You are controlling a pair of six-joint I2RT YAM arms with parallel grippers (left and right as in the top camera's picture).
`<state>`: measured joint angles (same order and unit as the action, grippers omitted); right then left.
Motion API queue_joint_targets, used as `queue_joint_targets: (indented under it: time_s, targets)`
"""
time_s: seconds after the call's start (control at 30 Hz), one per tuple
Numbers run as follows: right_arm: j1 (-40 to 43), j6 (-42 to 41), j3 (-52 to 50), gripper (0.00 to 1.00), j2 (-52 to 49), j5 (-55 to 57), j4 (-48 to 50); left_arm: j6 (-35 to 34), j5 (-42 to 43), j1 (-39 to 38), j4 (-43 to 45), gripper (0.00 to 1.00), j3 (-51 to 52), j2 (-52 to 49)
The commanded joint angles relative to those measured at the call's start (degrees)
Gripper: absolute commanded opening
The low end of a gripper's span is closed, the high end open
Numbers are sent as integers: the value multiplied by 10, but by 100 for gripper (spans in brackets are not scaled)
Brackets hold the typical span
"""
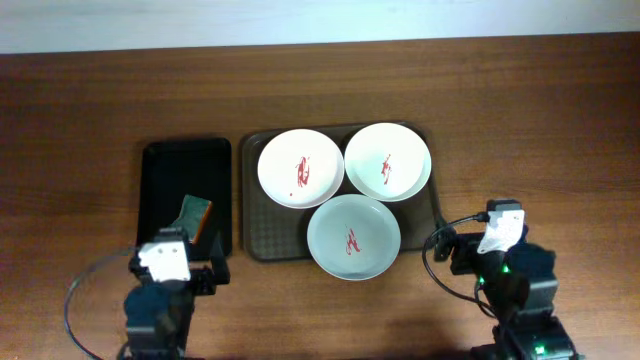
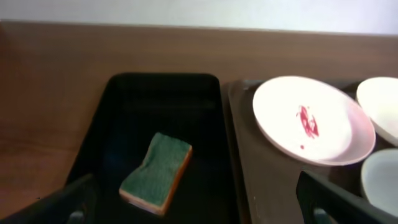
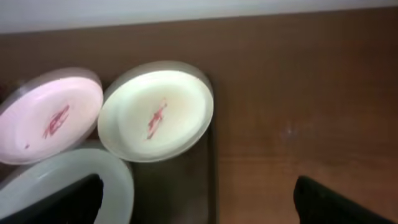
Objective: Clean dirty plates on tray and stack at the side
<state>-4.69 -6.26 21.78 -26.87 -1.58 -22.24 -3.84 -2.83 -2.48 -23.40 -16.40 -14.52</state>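
Observation:
Three plates lie on the dark brown tray: a white one at back left, a white one at back right, and a pale greenish one at the front. Each has a red smear at its centre. My left gripper is open and empty over the near end of the black tray, its fingers wide apart in the left wrist view. My right gripper is open and empty, right of the brown tray; in the right wrist view it faces the tray's right rim.
A smaller black tray left of the brown tray holds a green and orange sponge, also in the left wrist view. Bare wooden table extends to the right and back.

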Motion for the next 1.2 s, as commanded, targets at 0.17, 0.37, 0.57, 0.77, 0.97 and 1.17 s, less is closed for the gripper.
queue_joint_targets:
  time_s: [0.17, 0.37, 0.57, 0.77, 0.97, 1.17]
  targets:
    - [2, -6, 329, 99, -361, -87, -273, 11, 57, 2, -204, 99, -300, -309]
    - [2, -6, 355, 86, -475, -212, -303, 11, 79, 3, -195, 99, -369, -398]
    - [-49, -29, 355, 43, -623, -186, -300, 2, -7, 3, -145, 93, -369, -568]
    - [-66, -37, 354, 33, -697, -183, -263, 0, -16, 49, -130, 86, -369, -730]
    - [-70, -78, 354, 24, -702, -181, -245, 88, -35, 66, -126, 77, -368, -780]
    - [-70, -78, 354, 20, -702, -181, -245, 101, -15, 65, -123, 3, -368, -822]
